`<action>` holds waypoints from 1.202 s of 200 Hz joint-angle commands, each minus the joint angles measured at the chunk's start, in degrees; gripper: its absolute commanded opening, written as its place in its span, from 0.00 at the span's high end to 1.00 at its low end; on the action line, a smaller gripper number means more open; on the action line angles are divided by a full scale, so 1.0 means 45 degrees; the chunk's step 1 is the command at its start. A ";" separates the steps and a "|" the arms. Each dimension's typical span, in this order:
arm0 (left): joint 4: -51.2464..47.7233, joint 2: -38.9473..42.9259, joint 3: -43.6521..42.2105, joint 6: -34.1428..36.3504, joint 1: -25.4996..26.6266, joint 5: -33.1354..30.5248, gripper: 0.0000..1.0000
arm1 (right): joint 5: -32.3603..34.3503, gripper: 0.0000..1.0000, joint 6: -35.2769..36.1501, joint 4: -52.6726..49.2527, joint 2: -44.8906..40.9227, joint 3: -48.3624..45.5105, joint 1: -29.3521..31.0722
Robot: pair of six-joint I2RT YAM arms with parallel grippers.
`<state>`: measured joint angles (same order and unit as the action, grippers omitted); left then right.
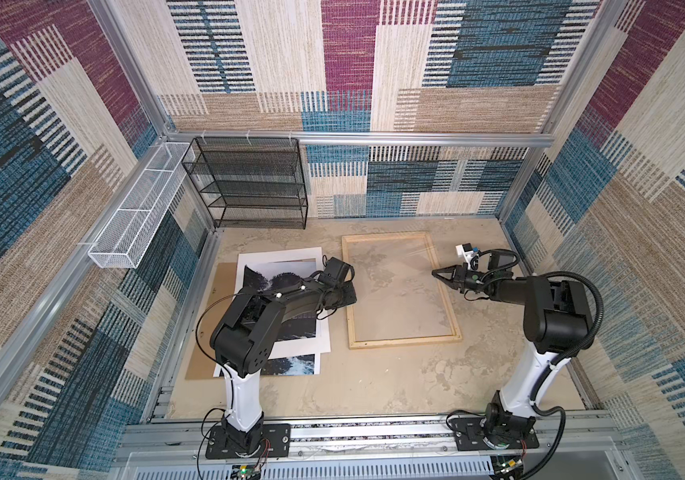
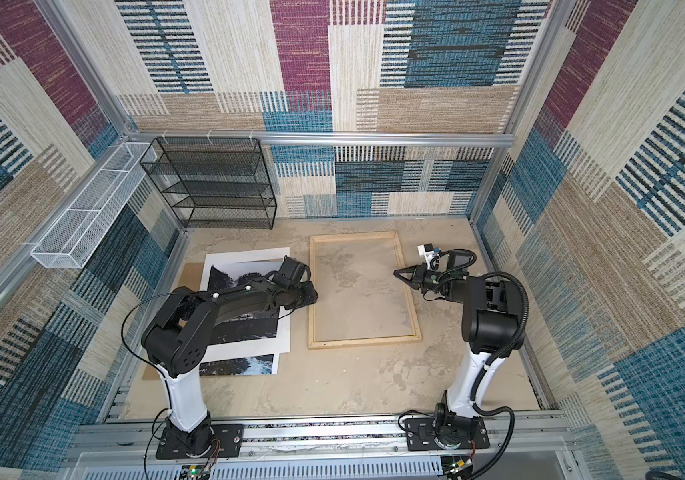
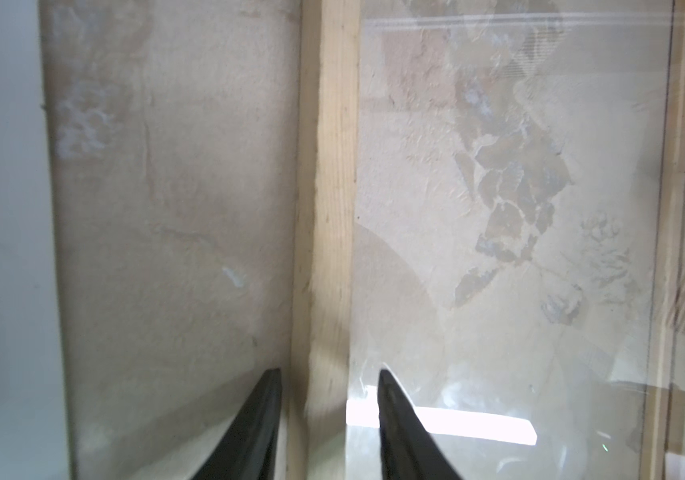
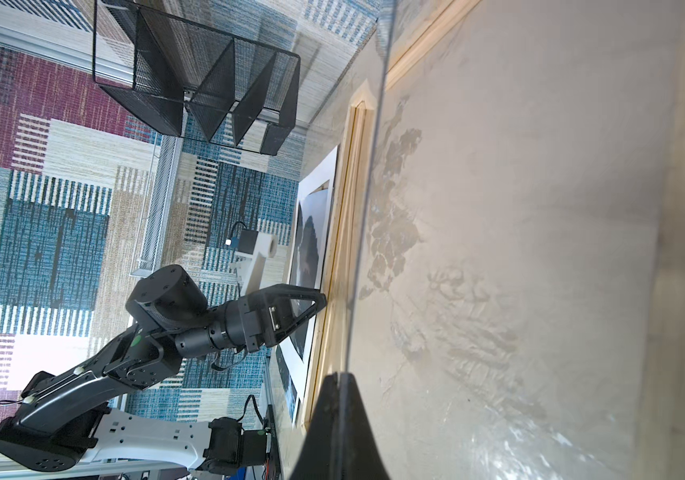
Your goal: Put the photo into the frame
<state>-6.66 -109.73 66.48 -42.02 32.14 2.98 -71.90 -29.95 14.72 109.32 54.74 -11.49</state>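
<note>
The frame [image 1: 405, 344] [image 2: 364, 341], thin pale wood, lies flat mid-table. My left gripper [image 1: 350, 300] [image 2: 312, 297] [image 3: 329, 371] is open, one finger on either side of the frame's left bar [image 3: 328, 187]. My right gripper [image 1: 435, 273] [image 2: 396, 273] [image 4: 340, 375] is shut on the right edge of the clear pane [image 4: 498, 249] [image 1: 399, 270], which it holds tilted over the frame. The photo [image 1: 293, 363] [image 2: 249, 365] lies on the left under a white mat [image 1: 282, 254]. It shows through the mat's opening and sticks out past the mat's near edge.
A brown backing sheet [image 1: 224, 286] lies beneath the mat and photo. A black mesh shelf [image 1: 249, 183] stands at the back left. A white mesh basket [image 1: 137, 216] hangs on the left wall. Patterned walls close in three sides.
</note>
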 commanded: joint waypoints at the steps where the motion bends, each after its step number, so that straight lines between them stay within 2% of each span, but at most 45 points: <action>1: 0.0301 0.0343 -0.0168 0.0010 -0.0053 -0.0042 0.53 | -0.0513 1.00 -0.0360 0.0768 -0.0326 -0.0021 -0.0009; 40: 0.0435 0.1589 -0.0643 0.0270 -0.0315 -0.0208 0.52 | -0.0468 1.00 -0.0517 0.0791 -0.0924 -0.0050 -0.0043; 94: -0.0442 0.3471 -0.1096 0.1104 -0.0677 -0.1572 0.51 | -0.0394 1.00 -0.1351 0.1183 -0.2120 0.0043 -0.0019; 167: -0.0211 0.3081 -0.1296 0.0767 -0.0746 -0.1229 0.51 | 0.0291 1.00 -0.2402 0.1345 -0.3461 0.0401 0.0853; 240: -0.0029 0.2563 -0.1396 0.0601 -0.0736 -0.0845 0.51 | 0.1257 1.00 -0.4718 0.3762 -0.2632 -0.0070 0.1787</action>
<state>-7.81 -97.17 60.16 -39.72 28.91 -2.55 -67.85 -45.84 24.29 96.33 55.29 -4.27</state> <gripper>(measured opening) 0.494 0.052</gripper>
